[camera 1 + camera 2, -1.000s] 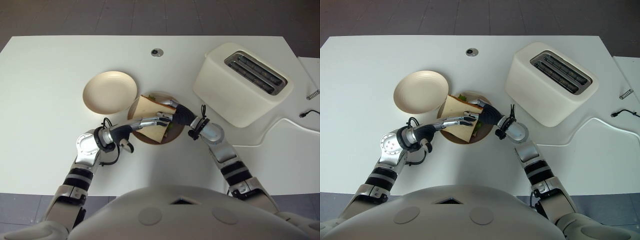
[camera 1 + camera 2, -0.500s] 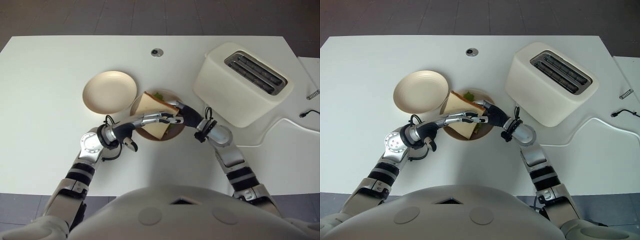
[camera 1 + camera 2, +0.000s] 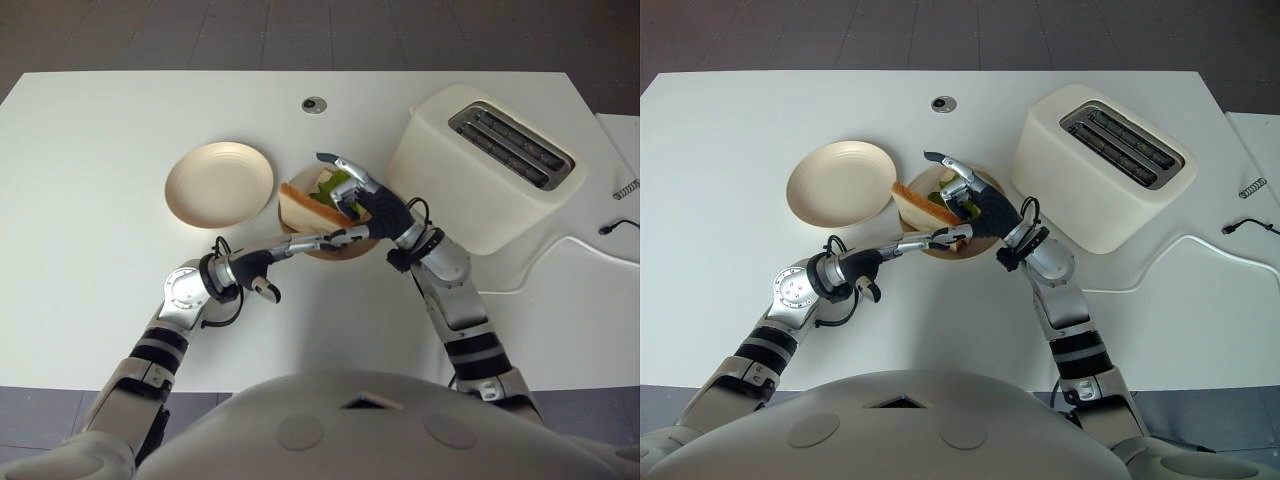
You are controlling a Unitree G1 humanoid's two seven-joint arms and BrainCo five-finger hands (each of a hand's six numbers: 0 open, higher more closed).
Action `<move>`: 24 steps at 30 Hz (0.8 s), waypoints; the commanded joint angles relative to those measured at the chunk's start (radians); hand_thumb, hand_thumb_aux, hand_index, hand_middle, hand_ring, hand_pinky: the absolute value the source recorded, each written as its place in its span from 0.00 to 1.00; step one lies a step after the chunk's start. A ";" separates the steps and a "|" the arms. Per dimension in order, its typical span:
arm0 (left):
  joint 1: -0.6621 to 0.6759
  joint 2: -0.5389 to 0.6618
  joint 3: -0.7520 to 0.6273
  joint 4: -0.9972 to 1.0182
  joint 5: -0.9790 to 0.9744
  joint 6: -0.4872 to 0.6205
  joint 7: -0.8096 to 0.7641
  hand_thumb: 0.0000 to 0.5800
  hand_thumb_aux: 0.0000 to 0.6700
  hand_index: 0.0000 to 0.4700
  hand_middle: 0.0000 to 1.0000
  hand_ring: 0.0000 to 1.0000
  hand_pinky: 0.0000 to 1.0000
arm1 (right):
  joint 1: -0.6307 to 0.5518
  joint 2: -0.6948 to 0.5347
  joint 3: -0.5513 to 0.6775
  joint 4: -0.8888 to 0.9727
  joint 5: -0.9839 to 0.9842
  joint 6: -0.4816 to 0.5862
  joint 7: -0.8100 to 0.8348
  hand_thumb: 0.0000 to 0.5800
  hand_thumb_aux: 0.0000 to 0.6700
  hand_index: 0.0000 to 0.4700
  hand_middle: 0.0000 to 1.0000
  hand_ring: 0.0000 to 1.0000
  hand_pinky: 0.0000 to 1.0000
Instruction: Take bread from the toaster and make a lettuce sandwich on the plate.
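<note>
Where the white table [image 3: 100,150] carries the work, the toaster [image 3: 485,180] stands at its far right and serves as reference for all positions below. The toaster is a cream-coloured box, set at an angle to the table edge, with two long slots in its top face. A white cable [image 3: 540,265] runs over the table from the near side of the toaster.

The cream dish [image 3: 219,185] sits well to the left of the toaster, upright and apart from it. The brown plate [image 3: 950,250] lies between the cream dish and the toaster, nearer to the toaster, close beside the cream dish.

The right hand [image 3: 380,208] is just left of the toaster, above the brown plate. Its fingers are closed about the right-hand edge of a bread slice [image 3: 303,205], with one finger extended above the slice. The slice is tilted, its toaster-side edge raised off the plate. The left hand [image 3: 290,248] reaches in from the side away from the toaster. Its fingers are stretched out nearly straight and grasp nothing; the fingertips [image 3: 355,233] lie at the near rim of the brown plate, below the tilted slice.

Lettuce [image 3: 335,183] shows on the plate behind the raised slice. A small round grommet [image 3: 315,103] sits in the table surface left of the toaster, toward the far edge.
</note>
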 commanded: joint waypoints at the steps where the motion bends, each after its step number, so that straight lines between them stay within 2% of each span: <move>1: -0.006 -0.004 -0.004 0.011 -0.002 0.007 0.011 0.00 0.00 0.00 0.00 0.00 0.00 | -0.014 0.013 -0.028 0.009 0.019 -0.003 -0.020 0.00 0.00 0.00 0.86 0.86 0.86; 7: -0.029 -0.030 0.016 0.022 -0.012 0.003 0.050 0.00 0.00 0.00 0.00 0.00 0.00 | -0.075 0.078 -0.181 -0.008 0.110 -0.055 -0.137 0.00 0.00 0.00 0.86 0.86 0.86; 10: -0.056 -0.062 0.046 0.031 -0.020 0.007 0.098 0.00 0.00 0.00 0.00 0.00 0.00 | -0.091 0.088 -0.216 -0.002 0.114 -0.085 -0.165 0.00 0.00 0.00 0.86 0.86 0.86; 17: -0.171 -0.167 0.136 0.189 0.118 0.034 0.314 0.00 0.00 0.00 0.00 0.00 0.00 | -0.062 0.065 -0.136 0.007 0.080 -0.113 -0.092 0.00 0.00 0.00 0.84 0.84 0.84; 19: -0.165 -0.178 0.136 0.165 0.033 0.034 0.290 0.00 0.00 0.00 0.00 0.00 0.00 | -0.039 0.035 -0.095 -0.010 0.087 -0.119 -0.028 0.00 0.00 0.00 0.77 0.77 0.77; 21: -0.131 -0.174 0.115 0.078 -0.146 0.062 0.199 0.00 0.00 0.00 0.00 0.00 0.00 | -0.005 -0.009 -0.065 -0.063 0.161 -0.114 0.073 0.03 0.02 0.02 0.85 0.85 0.85; 22: -0.096 -0.159 0.090 -0.006 -0.287 0.098 0.102 0.76 0.51 0.51 0.00 0.00 0.00 | 0.012 -0.036 -0.060 -0.095 0.224 -0.104 0.133 0.98 0.87 0.87 1.00 1.00 1.00; 23: -0.050 -0.135 0.071 -0.110 -0.447 0.165 -0.023 1.00 1.00 1.00 0.32 0.32 0.32 | 0.029 -0.073 -0.065 -0.127 0.299 -0.084 0.202 1.00 1.00 1.00 1.00 1.00 1.00; 24: -0.012 -0.115 0.063 -0.190 -0.571 0.227 -0.130 1.00 1.00 1.00 0.69 0.69 0.69 | 0.041 -0.103 -0.072 -0.145 0.353 -0.066 0.254 1.00 1.00 1.00 1.00 1.00 1.00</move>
